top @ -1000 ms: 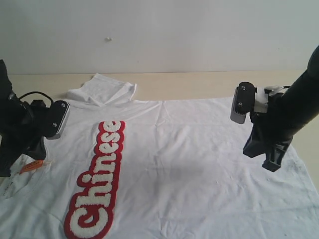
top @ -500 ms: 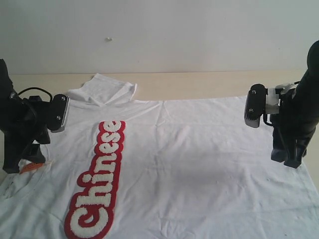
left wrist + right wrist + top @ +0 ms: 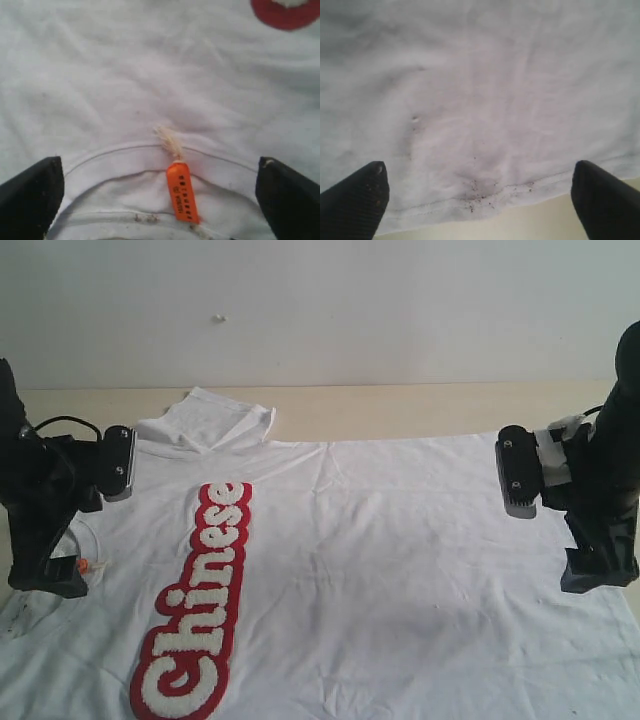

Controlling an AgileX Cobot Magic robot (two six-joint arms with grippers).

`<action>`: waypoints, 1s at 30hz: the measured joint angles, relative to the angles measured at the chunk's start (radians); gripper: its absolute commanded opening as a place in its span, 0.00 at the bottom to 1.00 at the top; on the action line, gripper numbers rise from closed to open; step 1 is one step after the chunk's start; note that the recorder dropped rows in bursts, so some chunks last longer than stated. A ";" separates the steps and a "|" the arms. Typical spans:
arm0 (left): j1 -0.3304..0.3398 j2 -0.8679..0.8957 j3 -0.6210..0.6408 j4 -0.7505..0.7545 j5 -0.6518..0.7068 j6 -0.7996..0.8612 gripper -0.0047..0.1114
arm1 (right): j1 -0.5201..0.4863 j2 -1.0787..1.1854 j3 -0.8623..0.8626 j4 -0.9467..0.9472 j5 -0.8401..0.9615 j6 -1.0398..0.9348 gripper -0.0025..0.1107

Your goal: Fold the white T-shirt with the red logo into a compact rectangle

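Observation:
The white T-shirt [image 3: 400,560] lies spread flat on the table, neck to the left and hem to the right. The red logo [image 3: 200,610] runs as a long strip down its left part. My left gripper [image 3: 45,575] hangs open over the collar [image 3: 120,160], its fingers wide either side of the orange neck tag [image 3: 182,197]. My right gripper [image 3: 598,570] is open over the shirt's speckled hem [image 3: 485,200], straddling the edge where cloth meets table. Neither holds anything.
One sleeve [image 3: 210,420] lies folded over at the far edge, near the collar. The beige table [image 3: 400,405] shows beyond the shirt, with a white wall behind. A bare table strip [image 3: 545,225] lies just past the hem.
The right gripper has swung outward to the hem at the shirt's right edge. The left gripper has barely moved at the collar.

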 measured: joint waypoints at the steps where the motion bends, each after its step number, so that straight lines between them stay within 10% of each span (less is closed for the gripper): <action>1: 0.000 0.000 0.000 0.000 0.015 0.022 0.94 | 0.000 0.000 0.000 0.000 0.007 -0.011 0.72; 12: 0.008 0.011 -0.034 -0.002 0.079 0.131 0.94 | 0.000 0.081 0.000 -0.025 -0.112 -0.039 0.58; 30: 0.008 0.011 -0.058 -0.002 0.079 0.144 0.94 | 0.000 0.092 -0.023 -0.179 -0.066 0.188 0.95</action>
